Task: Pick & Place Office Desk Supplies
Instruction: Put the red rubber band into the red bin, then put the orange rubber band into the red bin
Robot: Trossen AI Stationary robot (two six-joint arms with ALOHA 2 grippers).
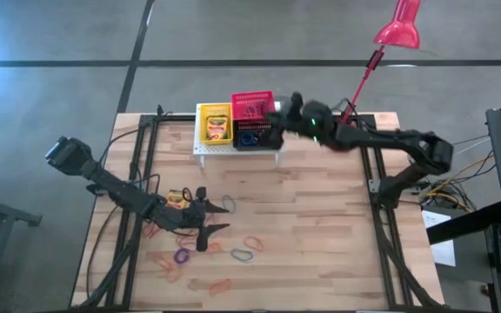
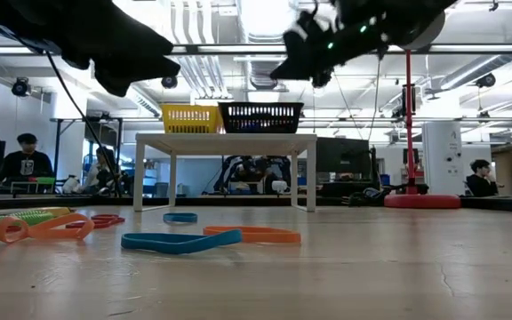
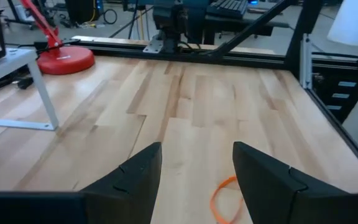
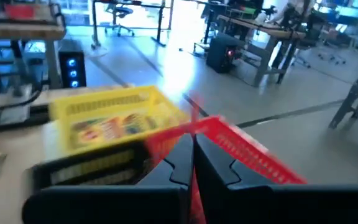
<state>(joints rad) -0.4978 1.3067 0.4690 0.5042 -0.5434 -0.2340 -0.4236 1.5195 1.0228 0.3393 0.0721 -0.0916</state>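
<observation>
A white stand (image 1: 237, 149) at the table's far edge carries a yellow basket (image 1: 215, 124) with a crayon box in it, a red basket (image 1: 252, 107) and a black basket (image 1: 252, 137). My right gripper (image 1: 275, 116) hovers shut over the red basket (image 4: 247, 152), with a thin red elastic loop (image 4: 194, 112) between its fingers. My left gripper (image 1: 214, 211) stands open above the table's middle left, pointing right. Another crayon box (image 1: 178, 198) lies beside that arm. An orange loop (image 3: 224, 199) lies on the wood below its fingers. My right gripper pinches the thin red elastic loop between its two shut fingers. A short piece of the loop (image 4: 195, 107) sticks out past the fingertips. The fingers reach nearly level from the table's right side, and the loop is lifted clear above the baskets.
Several coloured elastic loops (image 1: 243, 255) lie scattered near the front left; in the low view they show as a blue loop (image 2: 180, 241) and an orange loop (image 2: 252, 235). A red desk lamp (image 1: 398, 30) stands at the far right corner. People sit in the room beyond.
</observation>
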